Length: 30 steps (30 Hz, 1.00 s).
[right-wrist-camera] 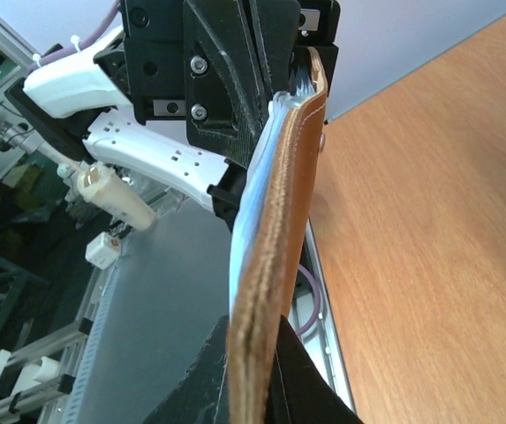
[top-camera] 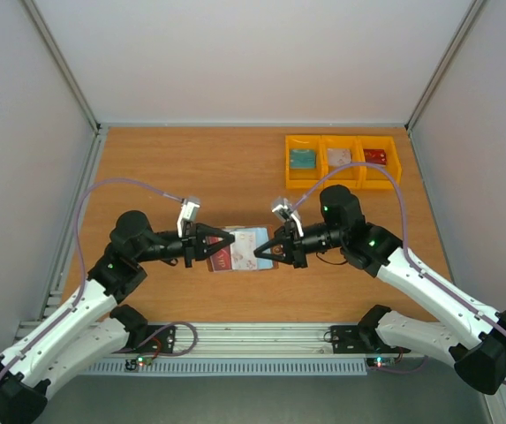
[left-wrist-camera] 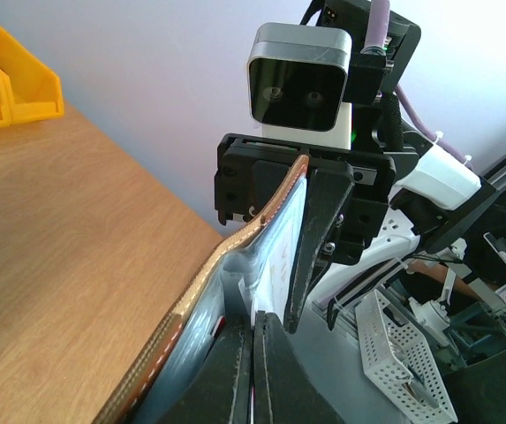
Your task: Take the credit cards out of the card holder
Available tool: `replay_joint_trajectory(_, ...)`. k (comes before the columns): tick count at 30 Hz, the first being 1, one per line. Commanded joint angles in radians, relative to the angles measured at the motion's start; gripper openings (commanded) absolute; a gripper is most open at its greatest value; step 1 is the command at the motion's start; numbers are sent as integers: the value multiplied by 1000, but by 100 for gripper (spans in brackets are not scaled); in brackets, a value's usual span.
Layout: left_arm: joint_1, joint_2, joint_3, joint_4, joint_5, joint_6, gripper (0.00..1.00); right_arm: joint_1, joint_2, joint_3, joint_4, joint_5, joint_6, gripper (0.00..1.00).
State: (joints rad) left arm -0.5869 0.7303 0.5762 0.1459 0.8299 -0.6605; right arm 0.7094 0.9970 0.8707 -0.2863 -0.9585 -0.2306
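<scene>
card holder (top-camera: 251, 249) lies open at the centre of the top view, well above the wooden bench (top-camera: 191, 168), stretched between the two arms with its blue-grey lining facing up. the left gripper (top-camera: 226, 242) reaches in from the left of the frame and is clenched at the holder's left end. in the left wrist view its fingers are pressed together at the bottom centre with a thin red sliver between them, on the lining side of the brown leather, so the grip is on the red card (top-camera: 222, 259) showing in the holder's left half. the right gripper (top-camera: 260, 253) reaches in from the right and is clamped on the holder's right end. in the right wrist view the stitched brown edge, seen edge-on and slightly bowed, runs from between its fingers at the bottom up to the other gripper at the top. the holder does not touch the bench. in the upper right of the top view three yellow bins (top-camera: 350, 181) stand side by side, well apart from the holder. a teal card (top-camera: 302, 158) lies in the left one, a whitish card (top-camera: 338, 156) in the middle one and a second red card (top-camera: 374, 155) in the right one.
</scene>
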Motion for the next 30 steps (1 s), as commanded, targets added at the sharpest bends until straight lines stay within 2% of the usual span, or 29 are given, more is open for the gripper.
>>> replay_joint_trajectory(1,30,-31,9,-66,-33,8,0,-14,-32,23,-17,-54,-52,1)
replay_joint_trajectory(6,42,-47,6,-92,-26,16,0,-77,-54,21,-50,-88,-59,1)
replay_joint_trajectory(13,44,-41,1,-63,-35,15,0,-88,-58,37,-59,-103,-58,1)
replay_joint_trajectory(17,61,-59,27,-105,-74,39,0,-107,-78,38,-114,-53,-85,1)
replay_joint_trajectory(24,102,-89,32,-201,-136,84,0,-169,-70,-11,-142,-18,-24,1)
replay_joint_trajectory(30,132,-109,44,-236,-154,108,0,-200,-47,-21,-200,83,-2,1)
